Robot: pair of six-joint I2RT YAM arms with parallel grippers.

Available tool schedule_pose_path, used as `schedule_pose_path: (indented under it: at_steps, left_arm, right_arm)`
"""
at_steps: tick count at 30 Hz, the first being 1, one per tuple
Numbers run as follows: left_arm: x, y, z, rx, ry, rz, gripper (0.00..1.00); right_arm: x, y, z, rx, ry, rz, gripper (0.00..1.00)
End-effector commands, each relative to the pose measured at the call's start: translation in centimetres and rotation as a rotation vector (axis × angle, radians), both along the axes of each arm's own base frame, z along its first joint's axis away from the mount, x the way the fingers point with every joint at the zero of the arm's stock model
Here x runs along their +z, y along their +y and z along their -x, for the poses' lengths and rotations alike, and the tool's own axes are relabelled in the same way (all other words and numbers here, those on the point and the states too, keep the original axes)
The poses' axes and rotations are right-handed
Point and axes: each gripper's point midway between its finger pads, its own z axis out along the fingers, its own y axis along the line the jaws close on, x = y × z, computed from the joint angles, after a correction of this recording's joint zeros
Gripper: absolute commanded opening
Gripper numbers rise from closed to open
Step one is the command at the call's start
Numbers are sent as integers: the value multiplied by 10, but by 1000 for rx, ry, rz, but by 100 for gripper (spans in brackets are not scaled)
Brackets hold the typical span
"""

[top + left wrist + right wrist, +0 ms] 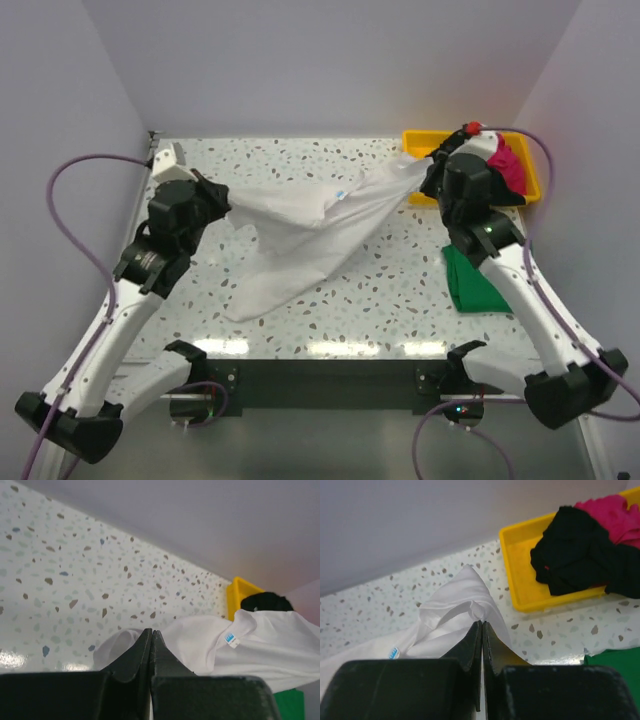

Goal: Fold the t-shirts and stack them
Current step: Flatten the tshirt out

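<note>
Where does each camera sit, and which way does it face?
Top external: above and behind the arms, looking down at the table; both arms show, left end effector and right end effector gripping the white t-shirt.
Left wrist: on the left arm, facing the yellow tray; its shut fingers show.
Right wrist: on the right arm, facing the tray's black t-shirt; its shut fingers show.
Shared: both wrist views show the white t-shirt's blue label.
</note>
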Motion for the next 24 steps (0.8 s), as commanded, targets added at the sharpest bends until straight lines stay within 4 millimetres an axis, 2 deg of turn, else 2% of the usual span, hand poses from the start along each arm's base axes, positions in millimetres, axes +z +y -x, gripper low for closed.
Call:
schedule_pose_path:
  at_steps: [1,2,3,4,5,7,8,10,11,13,14,16,17,20,21,23,24]
  left_arm:
    - [90,36,28,109,-227,40,0]
    - [112,40,36,116,-275,59,0]
    - [125,45,44,126,-306,73,0]
    - [135,49,51,135,-331,84,0]
    - [156,57,67,144,-382,106,0]
    - [178,66,88,142,-445,135,0]
    - [194,70,100,139,-487,153,0]
    - [215,78,122,133,-547,172,0]
    - [230,84,136,134,-583,185,0]
    - [244,92,156,132,-619,191,0]
    - [258,98,171,133,-662,208,0]
    - [270,103,188,120,-700,216,0]
    - [278,106,197,120,-725,228,0]
    - [284,109,206,117,-748,234,0]
    - [283,110,203,129,-741,232,0]
    - [273,108,184,161,-696,220,0]
    - [266,111,174,200,-669,211,0]
  right_arm:
    - [56,-27,37,-21,-119,37,0]
    - [74,-29,46,-12,-161,24,0]
    - [87,-28,56,19,-192,12,0]
    - [106,-33,75,31,-243,-7,0]
    - [126,-35,86,49,-289,-17,0]
    - [153,-39,112,89,-363,-40,0]
    - [175,-42,127,104,-419,-57,0]
    - [196,-45,146,133,-466,-56,0]
    - [220,-51,164,139,-533,-70,0]
    - [239,-54,180,164,-577,-63,0]
    - [260,-58,197,173,-632,-75,0]
    - [273,-59,208,194,-659,-71,0]
    - [287,-59,219,216,-698,-76,0]
    - [300,-54,221,245,-713,-72,0]
    - [298,-51,211,247,-696,-66,0]
    - [294,-44,196,248,-669,-62,0]
    - [287,-37,175,242,-633,-52,0]
